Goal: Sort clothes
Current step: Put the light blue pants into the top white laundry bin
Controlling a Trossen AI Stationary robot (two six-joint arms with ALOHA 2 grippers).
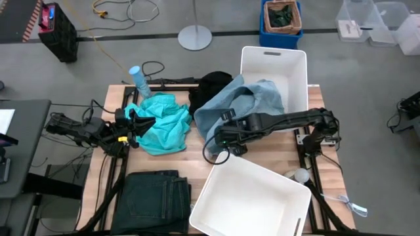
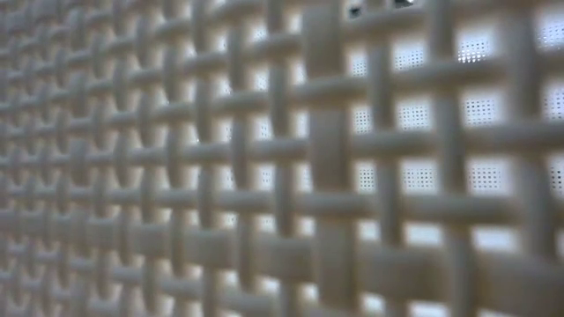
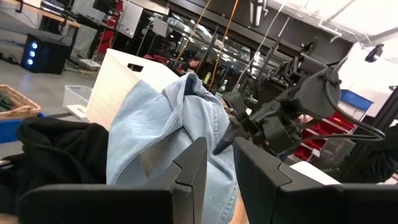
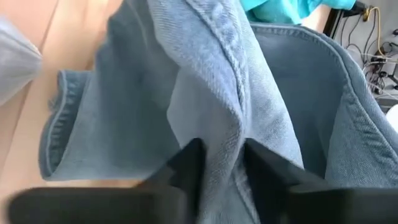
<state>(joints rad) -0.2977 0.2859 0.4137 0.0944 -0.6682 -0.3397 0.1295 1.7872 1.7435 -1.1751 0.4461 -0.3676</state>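
Denim, pale blue, lies heaped at centre of the high view, draped toward the white bin at upper right. The right gripper is closing around a fold at its lower-left edge, nearer than the left gripper, whose fingers stand slightly apart, holding nothing, beside the turquoise top.

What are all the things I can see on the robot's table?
turquoise top: one, bright turquoise, left of the table's middle.
denim piece: one, pale blue, table's middle, draped over the far bin's edge.
black top: one, black, far edge behind the denim.
jeans: one, dark greenish-black, folded, near left corner.
white bins: two, white, one near, one far right.
bottle: one, pale blue, far left corner.
left gripper: dark, at the turquoise top.
right gripper: dark, closing around a fold of denim.
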